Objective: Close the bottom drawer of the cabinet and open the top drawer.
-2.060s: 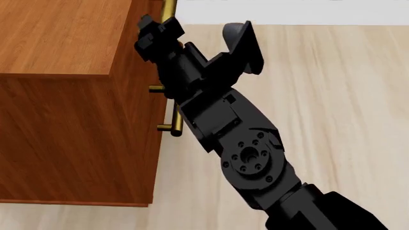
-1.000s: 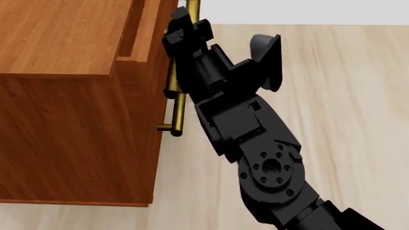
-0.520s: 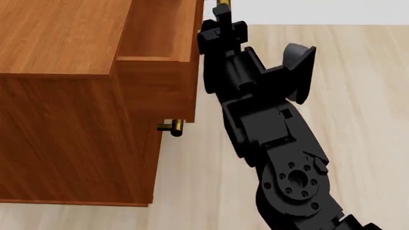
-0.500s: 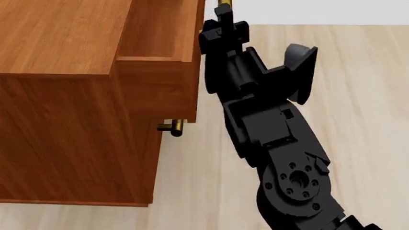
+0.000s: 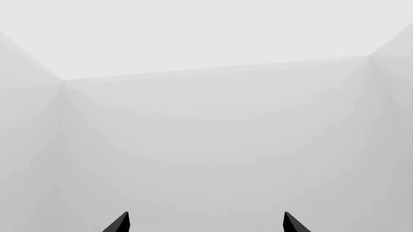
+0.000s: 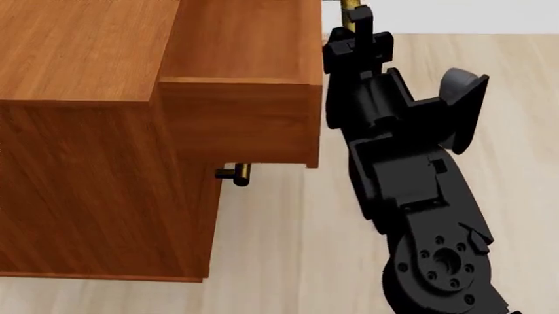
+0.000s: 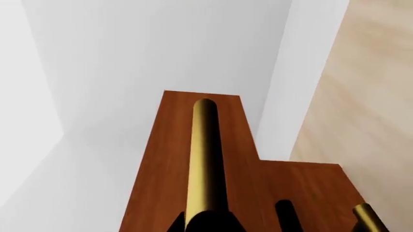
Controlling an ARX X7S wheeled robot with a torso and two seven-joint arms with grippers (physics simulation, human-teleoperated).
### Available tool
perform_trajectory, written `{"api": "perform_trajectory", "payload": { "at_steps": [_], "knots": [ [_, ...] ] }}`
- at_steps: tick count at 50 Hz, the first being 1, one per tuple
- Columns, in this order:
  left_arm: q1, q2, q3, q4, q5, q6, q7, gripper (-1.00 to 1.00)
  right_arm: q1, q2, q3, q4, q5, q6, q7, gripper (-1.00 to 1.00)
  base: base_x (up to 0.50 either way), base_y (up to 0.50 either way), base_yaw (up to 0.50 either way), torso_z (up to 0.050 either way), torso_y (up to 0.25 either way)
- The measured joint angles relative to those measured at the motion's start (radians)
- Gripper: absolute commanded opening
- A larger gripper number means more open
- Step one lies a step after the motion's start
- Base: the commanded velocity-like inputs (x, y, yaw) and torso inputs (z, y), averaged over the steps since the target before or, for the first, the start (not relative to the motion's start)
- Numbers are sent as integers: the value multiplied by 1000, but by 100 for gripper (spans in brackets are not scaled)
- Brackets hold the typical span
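The reddish-brown cabinet (image 6: 78, 163) fills the left of the head view. Its top drawer (image 6: 240, 118) sticks out to the right, pulled well clear of the cabinet's side. My right gripper (image 6: 354, 33) is shut on that drawer's brass handle (image 6: 351, 8). In the right wrist view the same brass handle (image 7: 205, 154) runs along the drawer front (image 7: 161, 193), with my right gripper (image 7: 205, 223) clamped over it. The bottom drawer is hidden; below the top drawer only one brass handle end (image 6: 234, 173) shows, and no drawer box below sticks out. My left gripper (image 5: 205, 226) is open and faces bare white walls.
Pale wood floor (image 6: 489, 59) lies to the right of the cabinet and under my right arm (image 6: 419, 196). A white wall (image 6: 472, 13) runs along the far edge. A lower drawer front (image 7: 310, 188) with its own handle end (image 7: 368, 217) shows in the right wrist view.
The top drawer has slid out to the right, from nearly flush to well extended. My right gripper moved right with its handle held. The left gripper cannot be compared.
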Motion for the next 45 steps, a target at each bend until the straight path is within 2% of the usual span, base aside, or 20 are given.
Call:
{"api": "perform_trajectory", "payload": {
  "at_steps": [45],
  "knots": [
    [-28,0,29,-7,-7,2,-12,100,-35,57,38,-56,10,-56,18,-100,-10,0,-5,1,6]
  ]
}}
